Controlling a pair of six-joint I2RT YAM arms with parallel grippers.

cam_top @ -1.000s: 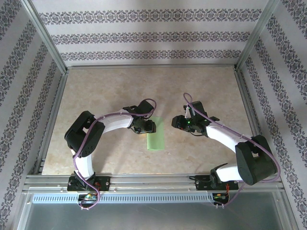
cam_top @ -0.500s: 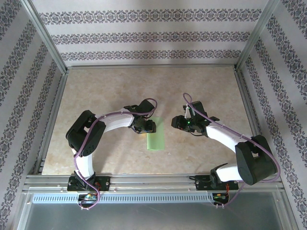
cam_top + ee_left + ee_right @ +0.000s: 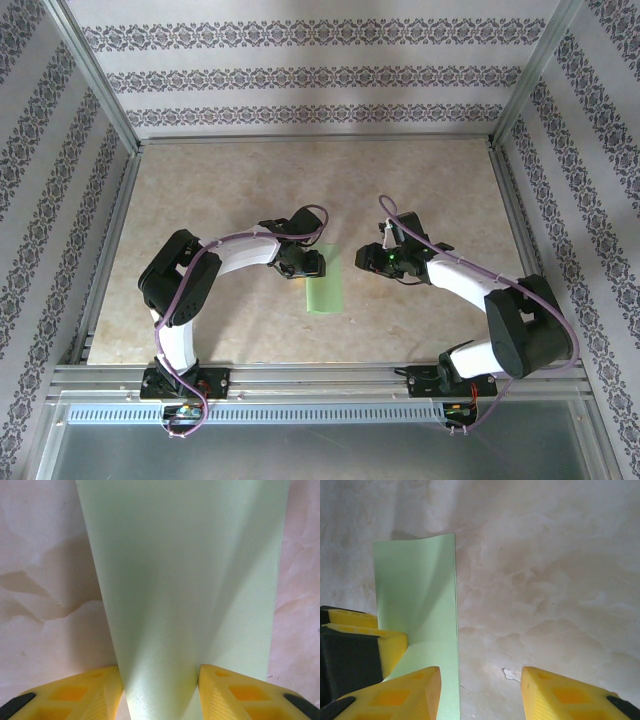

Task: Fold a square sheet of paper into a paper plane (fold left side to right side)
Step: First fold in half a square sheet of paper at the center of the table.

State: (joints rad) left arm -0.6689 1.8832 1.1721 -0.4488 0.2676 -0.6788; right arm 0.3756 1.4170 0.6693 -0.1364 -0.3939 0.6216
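Only the right arm (image 3: 470,290) has edged inward: the folded sheet of paper (image 3: 323,285) stays on the surface (image 3: 230,190), grasped by the left end effector (image 3: 160,690), while the right end effector (image 3: 480,692) hangs released beside it, so the crease seems unpressed.

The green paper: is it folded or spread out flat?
Folded over, but not pressed flat. From above, the square sheet of paper shows as a narrow strip, and the left wrist view shows it bowed upward.
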